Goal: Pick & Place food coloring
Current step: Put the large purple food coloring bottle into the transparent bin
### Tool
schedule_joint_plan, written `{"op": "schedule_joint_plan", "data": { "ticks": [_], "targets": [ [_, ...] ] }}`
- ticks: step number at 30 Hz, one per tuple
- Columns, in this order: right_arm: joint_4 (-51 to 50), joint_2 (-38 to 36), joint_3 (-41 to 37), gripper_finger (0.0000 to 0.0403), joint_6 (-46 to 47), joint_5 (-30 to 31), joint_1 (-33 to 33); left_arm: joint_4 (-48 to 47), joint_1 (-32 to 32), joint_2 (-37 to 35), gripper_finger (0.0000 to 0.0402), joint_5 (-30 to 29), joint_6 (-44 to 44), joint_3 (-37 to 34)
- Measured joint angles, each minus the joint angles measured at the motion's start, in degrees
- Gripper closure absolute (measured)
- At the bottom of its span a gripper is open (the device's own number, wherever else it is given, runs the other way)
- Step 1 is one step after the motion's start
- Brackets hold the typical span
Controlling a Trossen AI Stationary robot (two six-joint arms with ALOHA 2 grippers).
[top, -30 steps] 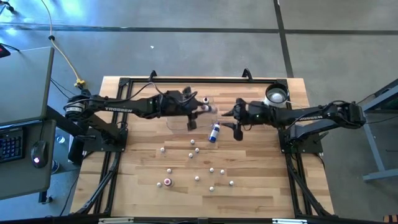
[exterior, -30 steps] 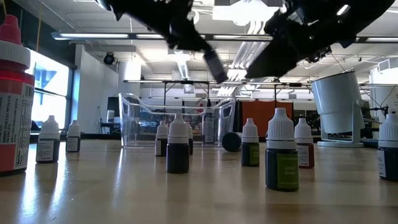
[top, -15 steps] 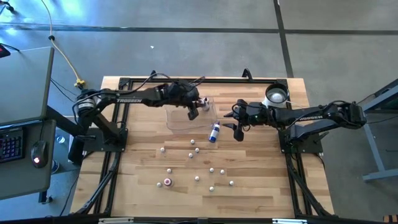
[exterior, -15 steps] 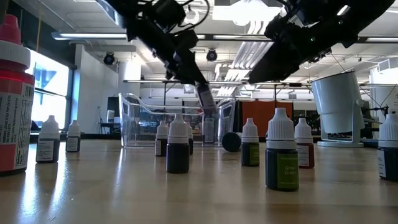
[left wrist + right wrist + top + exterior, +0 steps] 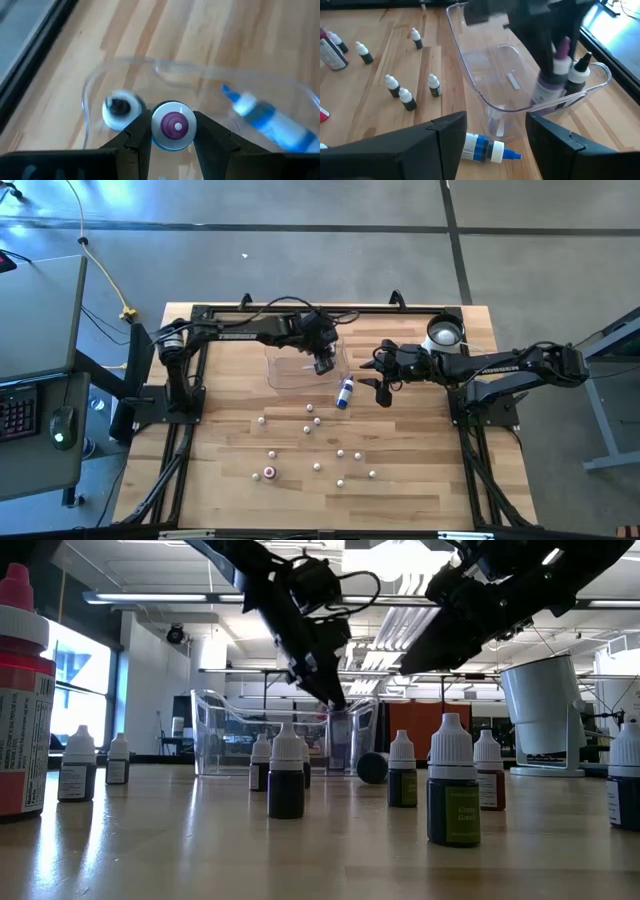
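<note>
Left end effector [image 5: 172,137] gripping purple-capped bottle [image 5: 173,125], seemingly inside tray [image 5: 95,85]

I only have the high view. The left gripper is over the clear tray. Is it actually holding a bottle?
Observer: Yes. The left wrist view shows the left gripper shut on a purple-tipped bottle, cap up.
Operator: Inside the tray or above it?
Observer: Inside. The right wrist view shows it below the rim of the clear tray, beside a black-tipped bottle standing there. I cannot tell if its base touches the floor.
Operator: Right arm?
Observer: The right gripper is open and empty. Its wrist view looks past the blue bottle, which lies on its side on the table outside the tray.
</note>
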Motion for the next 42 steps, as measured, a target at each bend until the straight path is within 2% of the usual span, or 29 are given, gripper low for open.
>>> {"op": "schedule_joint_plan", "data": {
  "ticks": [14, 24, 42],
  "targets": [
    [-0.3, 0.02, 0.0, 0.0206, -1.45, -0.04, 0.0, 3.38, 0.03, 1.66, 0.0289, -0.32, -1.23, 0.01],
    [-0.3, 0.02, 0.0, 0.0206, -1.45, -0.07, 0.0, 1.23, 0.03, 1.68, 0.0289, 0.72, -1.2, 0.01],
    [-0.26, 0.04, 0.0, 0.0206, -1.46, -0.1, 0.0, 3.88, 0.03, 3.87, 0.0279, 0.75, 0.59, 0.04]
  ]
}}
